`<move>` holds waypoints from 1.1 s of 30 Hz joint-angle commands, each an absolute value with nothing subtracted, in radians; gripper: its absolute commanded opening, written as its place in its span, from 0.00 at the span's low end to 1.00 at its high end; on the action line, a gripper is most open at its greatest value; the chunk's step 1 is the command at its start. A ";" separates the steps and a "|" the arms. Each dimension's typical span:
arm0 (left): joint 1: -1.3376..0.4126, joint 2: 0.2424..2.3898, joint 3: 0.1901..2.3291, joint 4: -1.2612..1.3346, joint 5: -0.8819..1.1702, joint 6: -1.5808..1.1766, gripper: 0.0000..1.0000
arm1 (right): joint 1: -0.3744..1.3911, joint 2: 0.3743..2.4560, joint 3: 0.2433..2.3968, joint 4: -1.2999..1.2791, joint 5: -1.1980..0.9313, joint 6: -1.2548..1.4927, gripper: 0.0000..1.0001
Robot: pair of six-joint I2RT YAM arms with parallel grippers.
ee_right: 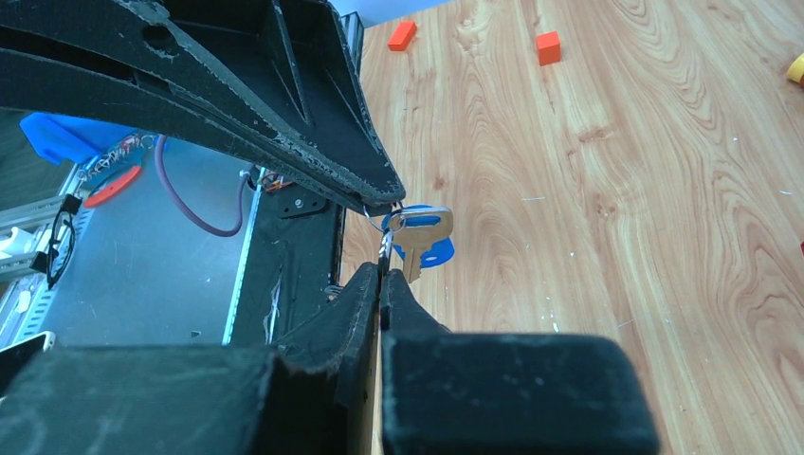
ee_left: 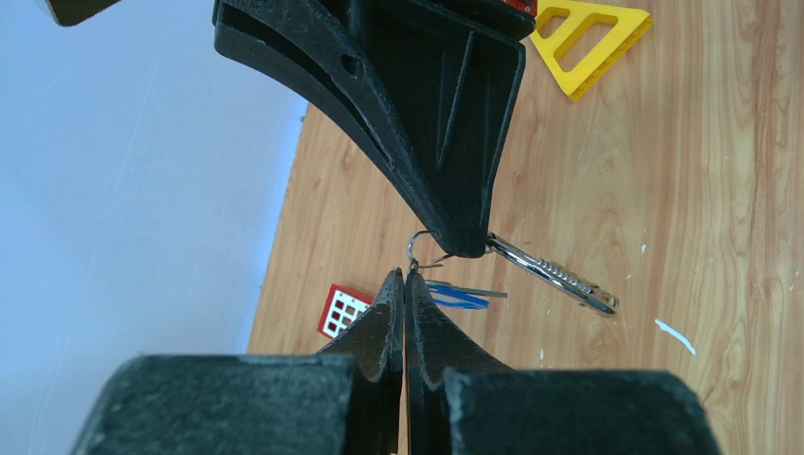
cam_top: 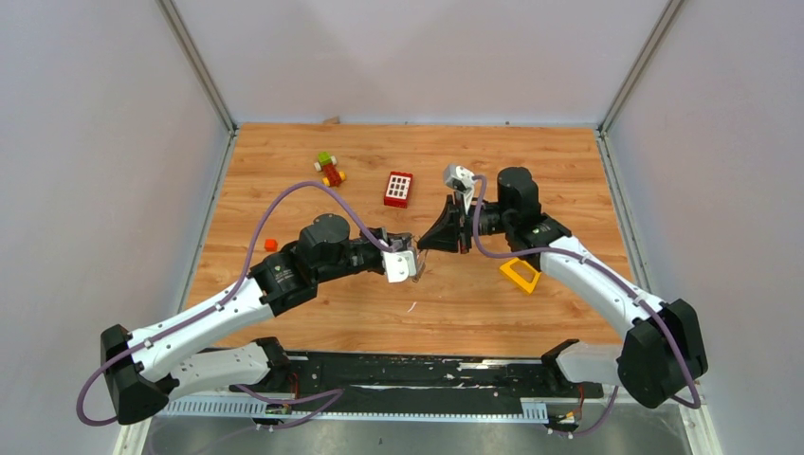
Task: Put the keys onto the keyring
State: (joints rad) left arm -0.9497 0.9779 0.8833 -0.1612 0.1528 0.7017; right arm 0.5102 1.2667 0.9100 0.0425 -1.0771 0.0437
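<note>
The keyring [ee_left: 420,237] was up in the air over the middle of the bench [cam_top: 284,171], a thin loop of silver wire caught where the two arms met. It looked stiff, springy and very light, and slick enough to twist or skate out of a hard pinch. I judged the best hold to be flat across the wire, away from its split, leaving the split end free for a key to be wound on. The key with the blue tag [ee_right: 424,230] hung just beside the ring with its head against the wire. It seemed to be threaded on, though the right wrist view did not settle that. It was rigid, flat and small, best taken by the broad head with the hole left clear. A second key [ee_left: 555,274] showed just past the tip of the right claw [ee_left: 463,248] in the left wrist view; whether it hung from the ring or lay on the wood I could not tell. The left claw [ee_left: 405,277] was pinched fully together on the ring's near edge. The right claw was likewise closed tight on the wire from the opposite side, and the two tips were almost touching. Farther out lay the red brick [cam_top: 398,190] behind and the yellow triangle [cam_top: 520,275] to the right, both well apart from the work.
</note>
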 commanded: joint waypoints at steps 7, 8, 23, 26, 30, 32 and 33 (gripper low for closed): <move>-0.948 0.969 0.899 -0.179 0.200 0.766 0.04 | 0.511 1.224 0.959 -0.041 -1.115 -0.064 0.00; -0.948 0.968 0.898 -0.189 0.211 0.769 0.07 | 0.512 1.220 0.961 -0.050 -1.111 -0.074 0.00; -0.916 0.948 0.954 -0.216 0.236 0.674 0.76 | 0.512 1.150 0.994 -0.185 -1.054 -0.244 0.00; -0.885 0.961 0.970 -0.221 0.303 0.626 0.76 | 0.511 1.137 0.997 -0.194 -1.055 -0.251 0.00; -0.859 0.994 0.984 -0.241 0.395 0.609 0.77 | 0.512 1.134 1.003 -0.204 -1.105 -0.263 0.00; -0.844 1.019 0.999 -0.253 0.451 0.594 0.78 | 0.512 1.132 1.005 -0.214 -1.126 -0.277 0.00; -0.832 1.032 1.005 -0.256 0.475 0.584 0.79 | 0.512 1.132 1.006 -0.218 -1.135 -0.282 0.00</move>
State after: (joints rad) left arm -0.8597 0.9905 0.9539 -0.2344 0.3416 0.6445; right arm 0.5102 1.1622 0.9565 -0.2104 -1.0691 -0.2363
